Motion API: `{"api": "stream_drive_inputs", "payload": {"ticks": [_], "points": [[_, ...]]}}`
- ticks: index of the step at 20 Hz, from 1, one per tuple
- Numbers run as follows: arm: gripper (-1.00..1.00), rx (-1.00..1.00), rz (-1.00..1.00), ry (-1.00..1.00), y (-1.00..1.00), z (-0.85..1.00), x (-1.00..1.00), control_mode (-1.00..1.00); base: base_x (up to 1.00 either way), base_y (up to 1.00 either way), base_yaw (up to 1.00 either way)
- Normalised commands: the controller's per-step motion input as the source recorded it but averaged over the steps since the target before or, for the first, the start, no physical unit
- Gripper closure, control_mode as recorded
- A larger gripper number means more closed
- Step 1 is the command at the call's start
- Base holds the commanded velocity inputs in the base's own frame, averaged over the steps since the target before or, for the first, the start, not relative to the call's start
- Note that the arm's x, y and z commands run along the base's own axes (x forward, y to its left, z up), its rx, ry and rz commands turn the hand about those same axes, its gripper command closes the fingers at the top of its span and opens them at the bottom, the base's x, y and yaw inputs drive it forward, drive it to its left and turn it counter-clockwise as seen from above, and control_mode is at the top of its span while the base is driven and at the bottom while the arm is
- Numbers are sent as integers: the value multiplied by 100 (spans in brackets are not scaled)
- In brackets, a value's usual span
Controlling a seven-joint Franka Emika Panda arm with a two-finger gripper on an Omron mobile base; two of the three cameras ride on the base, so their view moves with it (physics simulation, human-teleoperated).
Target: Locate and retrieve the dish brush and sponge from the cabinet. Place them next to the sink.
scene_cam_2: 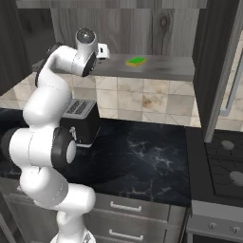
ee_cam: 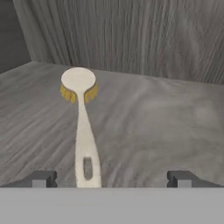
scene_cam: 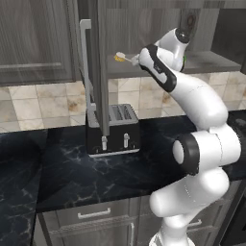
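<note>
The slim white dish brush with its round head of yellow bristles (ee_cam: 82,127) lies flat on the grey wood-grain shelf (ee_cam: 153,127) inside the dark grey wood-grain wall cabinet (scene_cam_2: 142,19), head toward the back wall and handle toward the tool (ee_cam: 111,178). The tool's two dark tips stand wide apart with the slotted handle end between them, nearer the left tip in the hand view, and whether it touches is hard to tell. From the left base view the brush head shows just past the white wrist. Further along the same shelf, well apart from the brush, sits the small flat green sponge with a yellow layer (scene_cam_2: 135,61). The cabinet's tall door (scene_cam: 96,67) stands swung open, its long silver bar handle (scene_cam: 87,67) facing out. Below the shelf runs a backsplash of beige stone tiles (scene_cam_2: 142,99), and beneath it the black marbled counter (scene_cam_2: 142,156) carrying a black and silver four-slot toaster (scene_cam: 113,129). Grey drawer fronts with silver pulls (scene_cam_2: 126,206) line the counter's base, and a dark stove top (scene_cam_2: 223,166) adjoins it on the right.
</note>
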Motion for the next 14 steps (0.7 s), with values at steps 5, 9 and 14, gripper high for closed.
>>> {"api": "stream_drive_inputs", "payload": {"ticks": [5,9,14], "points": [[-100,0,3,11,0,0,45,-100,0,0,0],[-100,0,0,1,2,0,13,-100,0,0,0],[-100,0,0,0,5,0,2,-100,0,0,0]]}}
